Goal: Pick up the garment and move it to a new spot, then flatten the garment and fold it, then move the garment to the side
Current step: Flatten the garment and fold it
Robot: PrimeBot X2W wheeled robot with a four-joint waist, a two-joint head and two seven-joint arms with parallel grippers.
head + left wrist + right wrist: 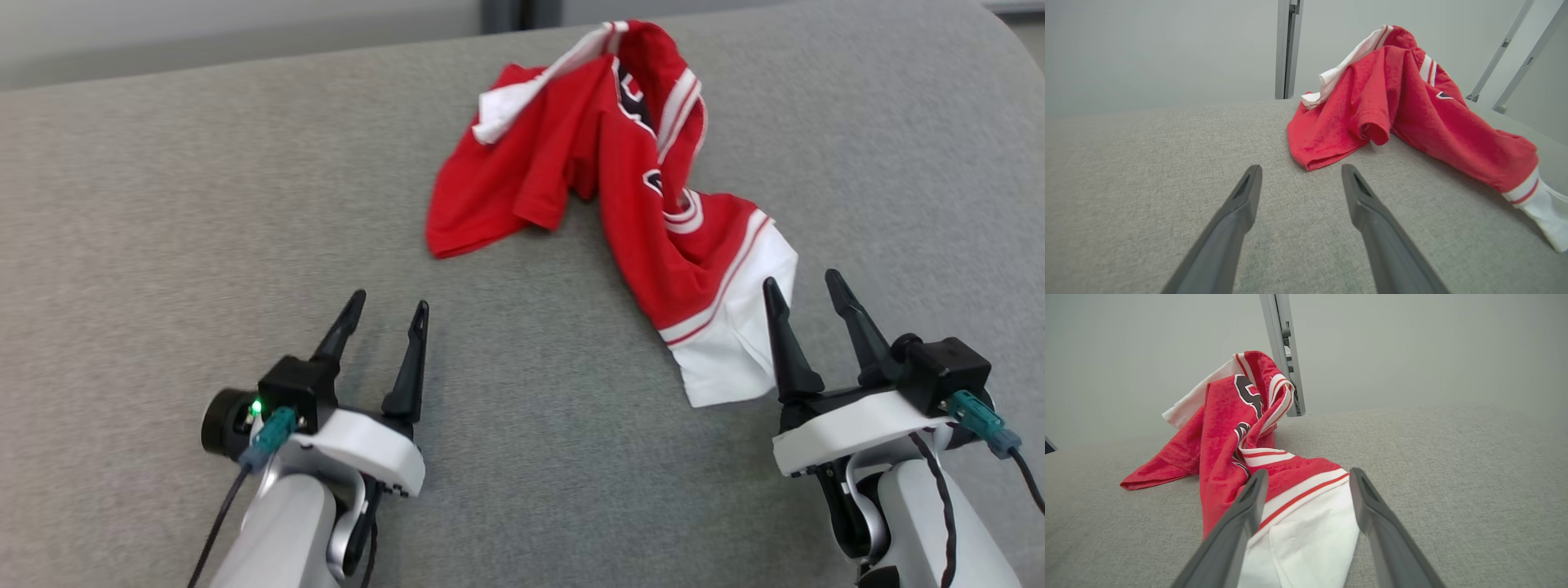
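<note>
The garment (620,171) is a crumpled red shirt with white bands and dark lettering, bunched on the grey fabric surface (204,204) toward the far middle. Its white end (735,343) trails down toward the right. My right gripper (804,282) stands open just beside that white end; in the right wrist view the white cloth (1306,535) lies between and under its open fingers (1372,506). My left gripper (390,298) is open at the lower left, clear of the cloth. In the left wrist view the garment (1392,102) lies ahead and to the right of that gripper (1300,169).
The grey surface curves away at its far edge, with a pale wall behind it. A grey upright post (1287,49) stands behind the garment. Slanted metal rails (1515,53) rise at the right of the left wrist view.
</note>
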